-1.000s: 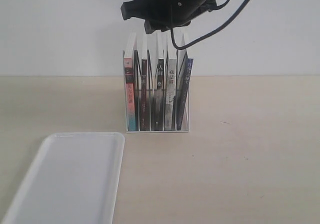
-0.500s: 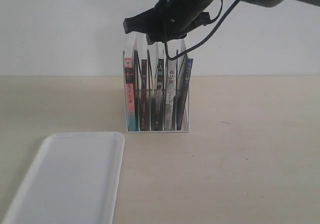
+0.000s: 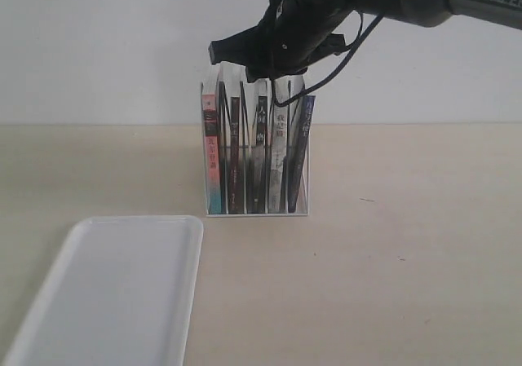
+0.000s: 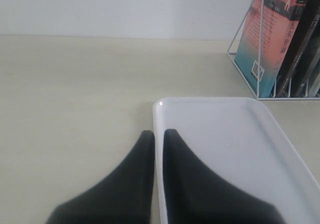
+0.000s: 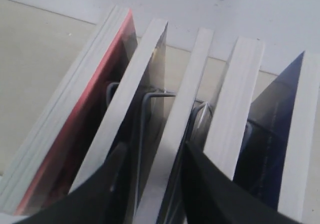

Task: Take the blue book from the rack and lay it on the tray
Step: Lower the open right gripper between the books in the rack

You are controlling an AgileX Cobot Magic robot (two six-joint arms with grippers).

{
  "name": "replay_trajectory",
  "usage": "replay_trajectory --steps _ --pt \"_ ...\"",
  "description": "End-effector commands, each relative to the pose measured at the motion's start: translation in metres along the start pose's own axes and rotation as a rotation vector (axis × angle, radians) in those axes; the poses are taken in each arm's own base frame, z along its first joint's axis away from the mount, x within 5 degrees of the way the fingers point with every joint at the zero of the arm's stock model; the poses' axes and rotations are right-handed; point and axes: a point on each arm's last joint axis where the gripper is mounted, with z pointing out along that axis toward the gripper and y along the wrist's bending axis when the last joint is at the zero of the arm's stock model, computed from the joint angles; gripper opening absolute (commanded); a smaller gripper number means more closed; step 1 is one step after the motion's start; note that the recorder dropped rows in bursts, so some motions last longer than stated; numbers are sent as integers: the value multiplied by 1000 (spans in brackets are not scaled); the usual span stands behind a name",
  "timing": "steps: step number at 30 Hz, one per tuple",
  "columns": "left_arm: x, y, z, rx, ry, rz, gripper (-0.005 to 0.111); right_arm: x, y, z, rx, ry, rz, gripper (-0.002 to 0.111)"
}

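The white wire rack (image 3: 257, 213) holds several upright books. The blue book (image 3: 301, 142) leans in its rightmost slot. My right gripper (image 3: 259, 74) hangs open just over the book tops. In the right wrist view this gripper (image 5: 152, 151) straddles the page edge of a middle book, two books away from the blue book (image 5: 280, 116). The white tray (image 3: 122, 297) lies flat at the front left. My left gripper (image 4: 157, 132) is shut and empty above the tray's (image 4: 225, 149) near rim; it does not show in the exterior view.
A red-and-teal book (image 3: 211, 154) fills the leftmost slot, with dark-spined books and a pale grey-spined one (image 3: 279, 150) between it and the blue book. A white wall stands close behind the rack. Rack wires (image 5: 150, 95) run between the books.
My right gripper has dropped and shifted slightly right, coming down to the tops of the middle books. The books, rack and tray have not moved.
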Motion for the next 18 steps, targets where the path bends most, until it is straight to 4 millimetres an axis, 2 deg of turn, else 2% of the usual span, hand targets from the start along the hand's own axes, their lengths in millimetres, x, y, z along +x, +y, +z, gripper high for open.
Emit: replay_trajectory --steps 1,4,14,16,18 --pt "1 0 0 -4 -4 -8 6 2 -3 6 10 12 4 34" --pt "1 0 0 -4 -4 -8 6 7 -3 15 12 33 7 34" --pt "1 0 0 -4 -4 -8 6 11 -3 19 13 56 21 34" --pt "1 0 0 -4 -4 -8 6 13 -2 22 13 65 21 29" --pt "1 0 0 -4 -4 -8 6 15 0 24 10 71 18 18"
